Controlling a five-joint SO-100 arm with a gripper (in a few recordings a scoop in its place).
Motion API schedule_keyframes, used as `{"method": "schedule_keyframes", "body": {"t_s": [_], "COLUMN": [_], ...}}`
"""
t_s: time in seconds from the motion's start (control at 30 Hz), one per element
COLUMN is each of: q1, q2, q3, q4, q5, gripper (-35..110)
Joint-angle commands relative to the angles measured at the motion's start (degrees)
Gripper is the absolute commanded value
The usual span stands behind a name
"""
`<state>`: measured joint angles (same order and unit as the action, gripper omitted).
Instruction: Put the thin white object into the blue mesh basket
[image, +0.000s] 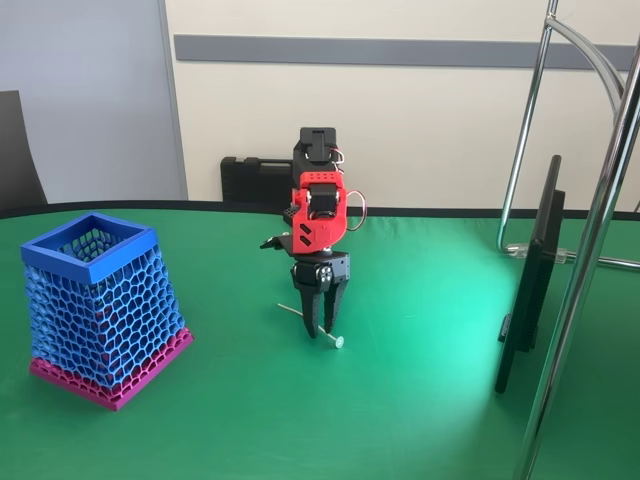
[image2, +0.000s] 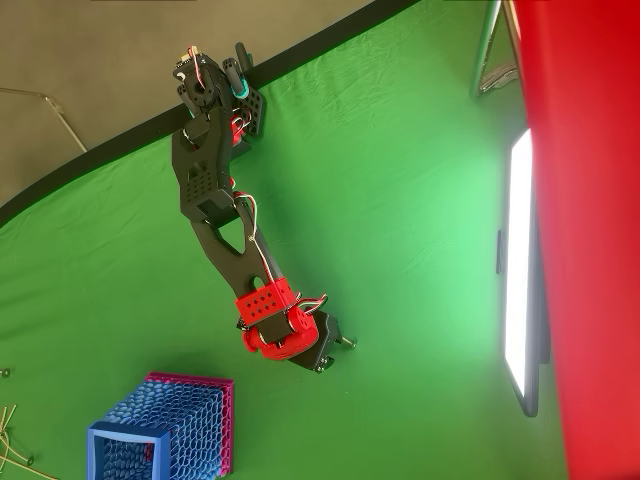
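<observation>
The thin white object (image: 297, 314) lies on the green cloth near the middle of the fixed view, its small round disc toward the camera. My gripper (image: 326, 329) points straight down over it, its black fingertips (image: 317, 328) almost at the cloth on either side of the stick, with a narrow gap between them. The jaws stand slightly open and the stick rests on the table. The blue mesh basket (image: 62, 262) with its pink base stands upright at the left, well apart from the gripper. In the overhead view the basket (image2: 120, 433) is at the bottom left and the red wrist hides the fingers.
A dark monitor (image: 530, 290) stands edge-on at the right, beside chrome stand poles (image: 600, 200). A black case (image: 255, 180) sits behind the table's far edge. A few thin pale sticks (image2: 10, 430) lie at the left edge of the overhead view.
</observation>
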<state>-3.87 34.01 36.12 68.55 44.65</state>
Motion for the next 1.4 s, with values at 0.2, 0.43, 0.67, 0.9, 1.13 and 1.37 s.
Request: {"method": "schedule_keyframes", "body": {"t_s": [0.2,0.43,0.67,0.9,1.13,1.37], "q1": [0.0,-1.1,-1.0,-1.2,-1.8,-2.5], "q2": [0.9,1.0,-0.7,-1.3,-2.7,-5.1], "q3": [-2.6,-5.7,-8.2,-9.8,-12.0,-14.9], "q4": [2.9,6.1,7.0,8.4,9.3,10.9], "q5": [0.9,1.3,1.4,0.9,-1.3,-4.3], "gripper": [23,24,23,23,23,24]}}
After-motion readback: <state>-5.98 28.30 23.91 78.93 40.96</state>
